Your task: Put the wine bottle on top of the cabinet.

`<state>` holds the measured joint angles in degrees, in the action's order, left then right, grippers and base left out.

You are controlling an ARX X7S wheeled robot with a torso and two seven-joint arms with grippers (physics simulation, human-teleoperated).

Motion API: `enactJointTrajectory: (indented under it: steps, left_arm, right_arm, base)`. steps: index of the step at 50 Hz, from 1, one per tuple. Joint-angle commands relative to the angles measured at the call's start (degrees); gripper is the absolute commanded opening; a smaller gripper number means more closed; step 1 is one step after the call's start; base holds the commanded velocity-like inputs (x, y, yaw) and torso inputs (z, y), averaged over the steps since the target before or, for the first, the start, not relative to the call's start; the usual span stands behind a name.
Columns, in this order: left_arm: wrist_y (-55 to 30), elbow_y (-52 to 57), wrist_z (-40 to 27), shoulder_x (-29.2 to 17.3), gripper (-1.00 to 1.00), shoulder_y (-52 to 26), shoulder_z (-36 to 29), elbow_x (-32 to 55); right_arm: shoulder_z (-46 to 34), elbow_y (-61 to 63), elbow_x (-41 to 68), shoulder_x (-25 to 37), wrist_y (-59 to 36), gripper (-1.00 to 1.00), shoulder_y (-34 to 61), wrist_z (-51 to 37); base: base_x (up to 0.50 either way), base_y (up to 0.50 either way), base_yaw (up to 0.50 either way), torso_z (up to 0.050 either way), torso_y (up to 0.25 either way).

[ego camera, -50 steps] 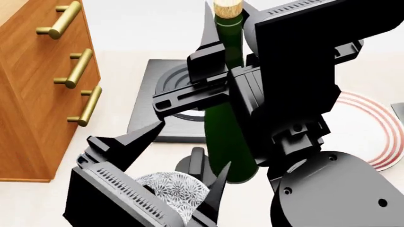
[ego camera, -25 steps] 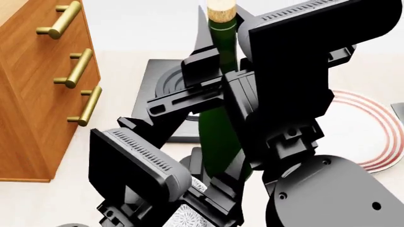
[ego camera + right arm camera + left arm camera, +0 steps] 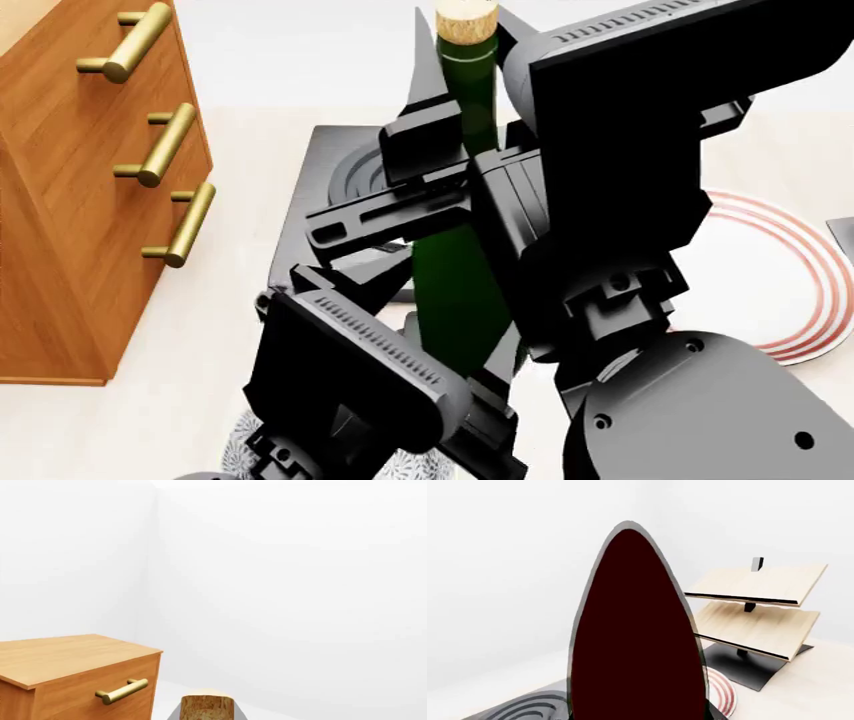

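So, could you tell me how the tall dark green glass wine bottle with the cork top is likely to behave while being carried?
The tall dark green glass wine bottle looks rigid but probably breakable. Smooth glass may slip, so two grippers, right and left, seem sensible. Being tall and slim, it could tip when set on the orange-brown wooden cabinet.

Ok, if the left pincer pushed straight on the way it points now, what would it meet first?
The bottle: it fills the left wrist view dead ahead, very near the left pincer. Whether they touch is unclear.

Matte black angular arms, ribbed housings, rounded screw-dotted right joint (image 3: 694, 410)
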<state>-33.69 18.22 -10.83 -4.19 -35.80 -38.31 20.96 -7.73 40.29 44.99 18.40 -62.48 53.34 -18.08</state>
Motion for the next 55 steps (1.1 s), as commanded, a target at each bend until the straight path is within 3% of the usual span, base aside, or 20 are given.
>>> enactJointTrajectory:
  steps: [1,22,23,44,55]
  left_arm:
    - [0.73,-0.94,-2.14,-0.92,-1.00,-0.31,-1.43,-1.01]
    - [0.88,-0.75,-3.22,-1.62,-1.00,-1.11,-1.50,0.80]
    - [0.58,-0.46,-3.37,-1.64,-1.00,-1.32,-1.36,0.99]
    - [1.65,0.45,-4.92,-2.47,-1.00,-2.47,0.08,2.24]
    - [2.47,-3.70,-4.39,-3.43,-1.00,-3.84,0.73,2.19]
  right_arm:
    - [-0.48,-0.32,-1.45,0.38,0.70,-1.00,0.27,0.27]
    - [-1.18,-1.14,-2.24,0.90,1.65,-1.00,-0.70,-1.04]
    - [-1.36,-0.89,-2.00,1.06,1.84,1.00,-0.97,-0.59]
    - [0.16,1.26,0.01,1.55,2.42,1.00,-3.61,-1.66]
    - [9.63,11.32,12.42,2.25,-3.09,1.00,-5.65,-7.50]
  base:
    - [0.00,0.00,0.00,0.000,0.000]
    - [0.00,0.00,0.00,0.000,0.001]
    - [0.00,0.00,0.00,0.000,0.000]
    - [0.00,0.00,0.00,0.000,0.000]
    - [0.00,0.00,0.00,0.000,0.001]
